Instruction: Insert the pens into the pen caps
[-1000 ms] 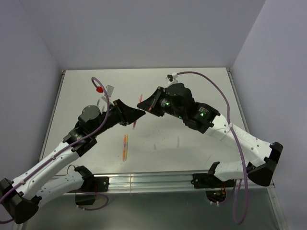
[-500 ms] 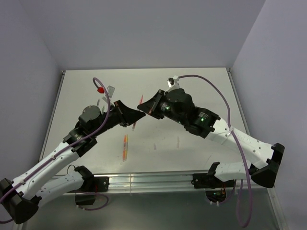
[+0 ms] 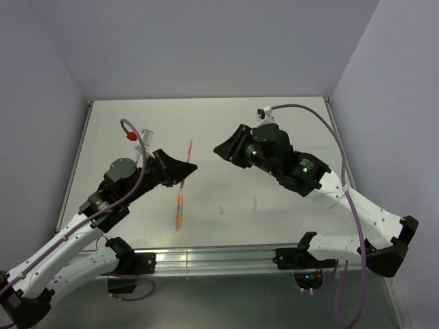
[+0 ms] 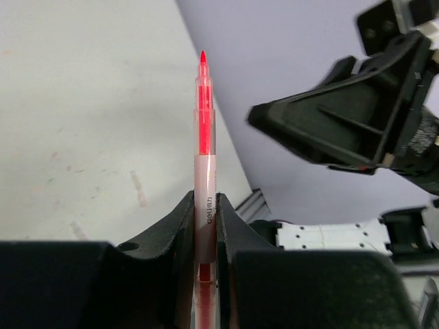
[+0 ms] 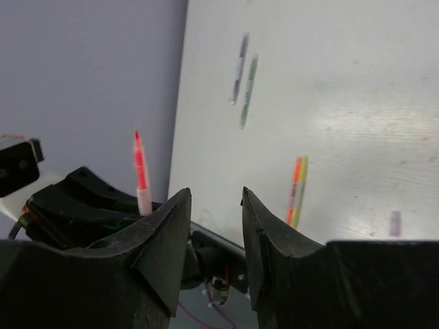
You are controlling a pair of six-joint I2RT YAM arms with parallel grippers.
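The red pen [image 4: 204, 130] is a slim, translucent stick tapering to a pointed tip. It stands out upright from the left claw [image 4: 204, 200], whose matt black, wedge-shaped fingers are clamped on its pale printed barrel, raised above the worktop [image 3: 274, 130]. Just across from it the right claw [image 5: 215, 193] hangs with its angular black fingers apart and nothing between them. On the smooth, off-white, faintly scuffed worktop lie an orange and yellow pair [image 5: 297, 181] side by side, and farther off a grey pen [image 5: 239, 68] beside a green pen [image 5: 249, 82].

Lab test cell, white table [image 3: 274, 123], plain walls [image 3: 206, 48]
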